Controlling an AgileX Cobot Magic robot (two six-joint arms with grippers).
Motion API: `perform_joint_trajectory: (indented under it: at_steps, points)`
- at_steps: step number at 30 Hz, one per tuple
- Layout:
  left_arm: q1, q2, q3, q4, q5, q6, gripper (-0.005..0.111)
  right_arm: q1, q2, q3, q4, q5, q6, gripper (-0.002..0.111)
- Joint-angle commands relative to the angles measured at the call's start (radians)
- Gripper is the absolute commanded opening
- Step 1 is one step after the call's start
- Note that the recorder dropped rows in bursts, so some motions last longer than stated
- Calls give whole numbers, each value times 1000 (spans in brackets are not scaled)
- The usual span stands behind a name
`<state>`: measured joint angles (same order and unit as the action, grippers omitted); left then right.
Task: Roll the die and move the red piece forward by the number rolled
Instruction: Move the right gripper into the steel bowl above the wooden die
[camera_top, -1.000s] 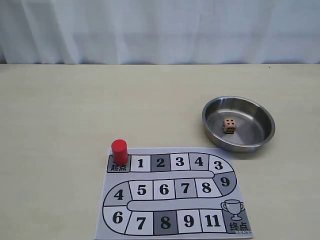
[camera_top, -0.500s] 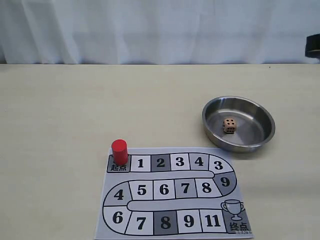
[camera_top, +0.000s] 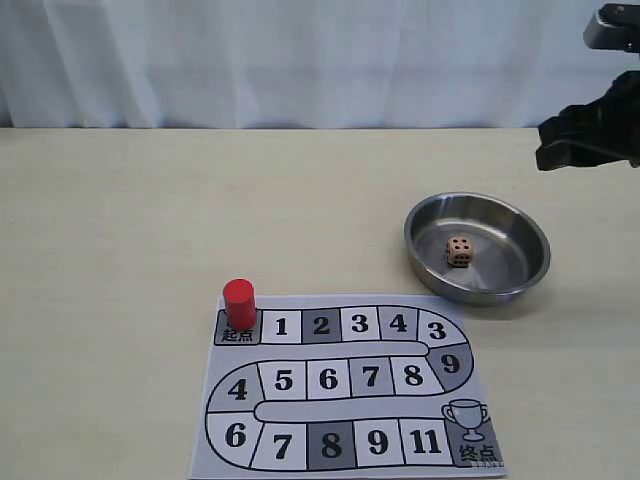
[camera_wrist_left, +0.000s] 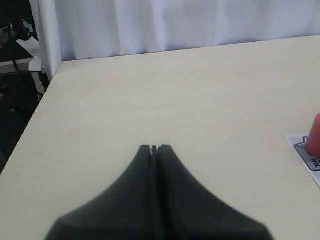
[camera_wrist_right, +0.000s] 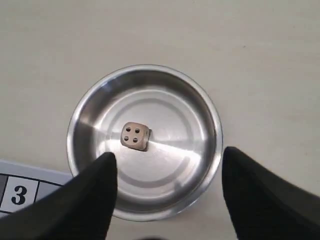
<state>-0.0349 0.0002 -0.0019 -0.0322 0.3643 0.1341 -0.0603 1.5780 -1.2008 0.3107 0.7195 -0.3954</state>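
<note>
1. Die (camera_top: 459, 251) rolling looks like the step in hand. The die sits on the floor of the silver bowl (camera_top: 478, 298), at the right middle of the outside picture. In the right wrist picture the die (camera_wrist_right: 135, 135) shows 4 dots on top.
2. The right hand (camera_top: 560, 140) hangs in the upper right corner of the outside picture, up past the bowl and not touching it. In its own camera the right hand (camera_wrist_right: 168, 156) has its 2 fingers spread wide with nothing held, and the bowl (camera_wrist_right: 145, 67) lies below them.
3. The left hand (camera_wrist_left: 155, 148) has its fingers pressed together and holds nothing. It is over bare tabletop (camera_top: 150, 200), and the red piece (camera_wrist_left: 315, 135) peeks in at the edge of its picture.
4. The red piece (camera_top: 239, 303) stands upright on the grey start square, at the upper left corner of the board (camera_top: 300, 411), low and left of the middle of the outside picture. It is not on any numbered square yet.
5. I think the right hand must go down into the bowl next, put 1 finger on each side of the die, squeeze, lift, and drop it so it tumbles. The die is small, so the aim must be good.
6. Writing: the start square says 起点. The last square, lower right, says 终点 under a cup drawing. The squares read 1, 2, 3, 4, 3, 9, then 8, 7, 6, 5, 4, then 6, 7, 8, 9, 11. I see no brand name.
</note>
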Motion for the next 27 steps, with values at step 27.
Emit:
perform_joint_trajectory:
  at_steps: [27]
  points:
    - [0, 0, 2, -5, -10, -4, 0, 190, 433, -159, -171, -110, 285, 58]
